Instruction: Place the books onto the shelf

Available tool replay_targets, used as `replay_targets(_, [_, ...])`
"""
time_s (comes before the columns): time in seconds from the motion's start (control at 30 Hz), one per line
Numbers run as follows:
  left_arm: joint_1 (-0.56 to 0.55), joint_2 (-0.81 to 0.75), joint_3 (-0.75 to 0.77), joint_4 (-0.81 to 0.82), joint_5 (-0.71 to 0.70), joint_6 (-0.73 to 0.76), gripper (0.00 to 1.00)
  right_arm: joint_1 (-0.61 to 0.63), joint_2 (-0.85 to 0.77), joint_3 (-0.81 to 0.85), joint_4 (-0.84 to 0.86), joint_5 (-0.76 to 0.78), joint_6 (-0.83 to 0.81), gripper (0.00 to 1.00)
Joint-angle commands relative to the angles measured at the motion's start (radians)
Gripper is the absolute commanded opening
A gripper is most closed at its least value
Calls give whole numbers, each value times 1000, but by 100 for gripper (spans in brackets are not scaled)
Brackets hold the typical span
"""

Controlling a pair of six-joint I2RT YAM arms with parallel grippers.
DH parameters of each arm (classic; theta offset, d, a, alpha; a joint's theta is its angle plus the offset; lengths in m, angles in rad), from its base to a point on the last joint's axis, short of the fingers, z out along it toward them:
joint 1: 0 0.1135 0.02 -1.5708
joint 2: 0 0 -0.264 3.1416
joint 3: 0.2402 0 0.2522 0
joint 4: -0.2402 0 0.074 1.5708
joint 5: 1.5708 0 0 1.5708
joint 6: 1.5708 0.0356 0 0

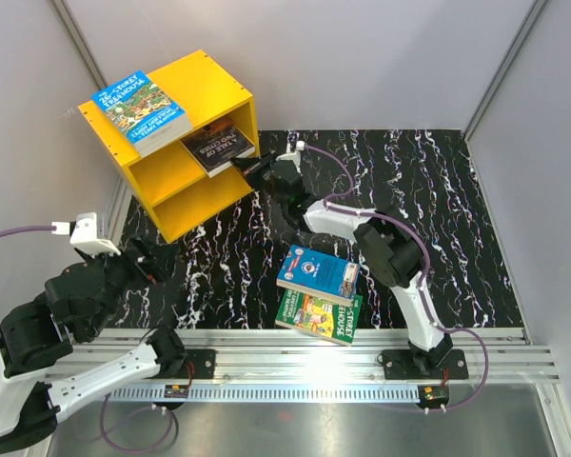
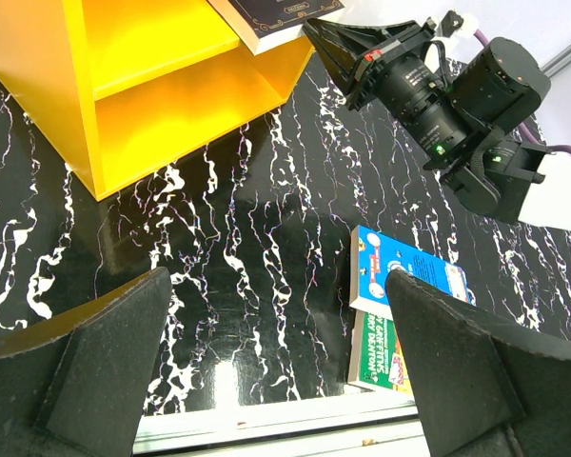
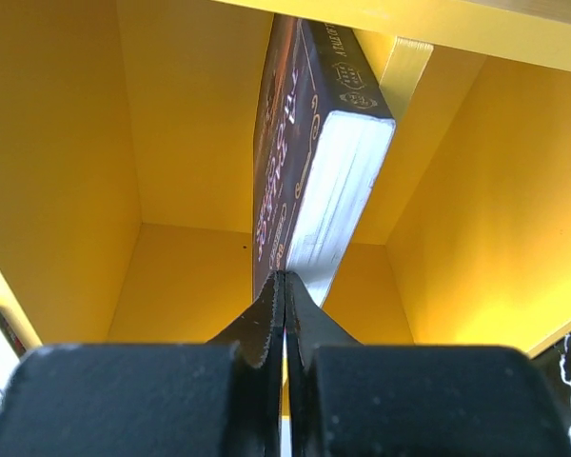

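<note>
The yellow shelf [image 1: 202, 80] stands at the back left. A blue cartoon-covered book [image 1: 141, 109] lies on its flat top. A dark book [image 1: 219, 146] lies on the middle board and juts out of the open front. My right gripper [image 1: 244, 164] is shut, with its tips against that book's outer edge [image 3: 295, 143] and nothing between its fingers [image 3: 266, 319]. On the table near the right arm's base, a blue book [image 1: 317, 273] lies over a green one [image 1: 319, 317]. My left gripper [image 2: 278, 286] hangs wide open and empty above the table at the near left.
A metal rail [image 1: 314, 357] runs along the table's near edge, just in front of the stacked books. White walls close in the back and both sides. The right arm [image 1: 385, 252] stretches across the table's middle towards the shelf.
</note>
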Motion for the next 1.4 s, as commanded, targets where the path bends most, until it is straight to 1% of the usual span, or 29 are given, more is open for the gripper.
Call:
replay_targets(0.0, [-2,-4,12,11,-28,9,99,14,38,44,11,-19,-8,0])
replay_targets(0.13, [-2,-1,13,6,-23,3,99,9,24,19,34,-27,-33,0])
replay_targets(0.23, [-2,0,13,11,-20,0,99,14,-36,-51,66,-36,-62,0])
replay_targets(0.3, [-2,3,10,12,-20,0,99,20,-124,-121,49,-42,-97,0])
replay_targets(0.33, [-2,3,9,15,-20,1,99,28,-163,-146,40,-36,-143,0])
replay_targets(0.37, [-4,6,9,18,-22,3,99,49,-251,-169,0,-33,-166,0])
replay_targets(0.4, [-2,8,7,18,-25,4,99,61,-299,-197,-23,-24,-195,0])
replay_targets(0.43, [-4,10,6,23,-27,10,99,78,-347,-199,-61,-16,-252,0])
replay_targets(0.47, [-4,14,6,25,-36,13,99,119,-435,-193,-165,-4,-281,0])
replay_targets(0.5, [-4,17,6,29,-40,16,99,145,-473,-173,-229,20,-307,0])
replay_targets(0.53, [-2,19,6,32,-45,22,99,170,-503,-109,-297,31,-347,0])
replay_targets(0.57, [-4,25,4,35,-51,26,99,190,-551,-66,-434,39,-359,0])
replay_targets(0.6, [-2,28,7,40,-56,29,99,230,-566,32,-508,45,-363,0])
replay_targets(0.67, [-2,39,7,49,-63,33,99,265,-592,132,-702,44,-370,0])
replay_targets(0.7, [-2,42,6,51,-65,35,99,294,-611,228,-757,56,-372,0])
replay_targets(0.77, [-2,55,-4,61,-73,33,99,322,-620,318,-887,62,-376,0])
replay_targets(0.8, [-2,60,-10,66,-74,30,99,334,-631,396,-920,64,-378,2])
replay_targets(0.9, [-2,89,-31,86,-82,19,99,359,-654,502,-1030,86,-373,5])
replay_targets(1.0, [-2,129,-48,118,-85,13,99,362,-694,518,-1075,112,-387,9])
replay_targets(1.07, [-2,163,-50,144,-82,9,99,364,-730,504,-1072,126,-410,14])
replay_targets(1.13, [-2,184,-48,178,-73,10,99,362,-764,457,-1074,172,-415,21])
replay_targets(1.17, [-2,206,-47,190,-60,12,99,362,-808,429,-1054,188,-415,33])
replay_targets(1.2, [-2,218,-42,199,-53,15,99,361,-838,359,-1034,203,-416,42])
replay_targets(1.23, [-2,232,-37,219,-40,16,99,361,-867,317,-1002,208,-434,53])
replay_targets(1.27, [-2,256,-33,222,-34,16,99,362,-931,273,-944,218,-442,69])
replay_targets(1.3, [-2,269,-28,230,-25,15,99,361,-962,180,-925,263,-450,76])
replay_targets(1.33, [-2,278,-27,247,-8,15,99,361,-993,139,-911,280,-483,89])
replay_targets(1.37, [-2,299,-27,258,4,16,98,362,-1046,102,-905,297,-511,96])
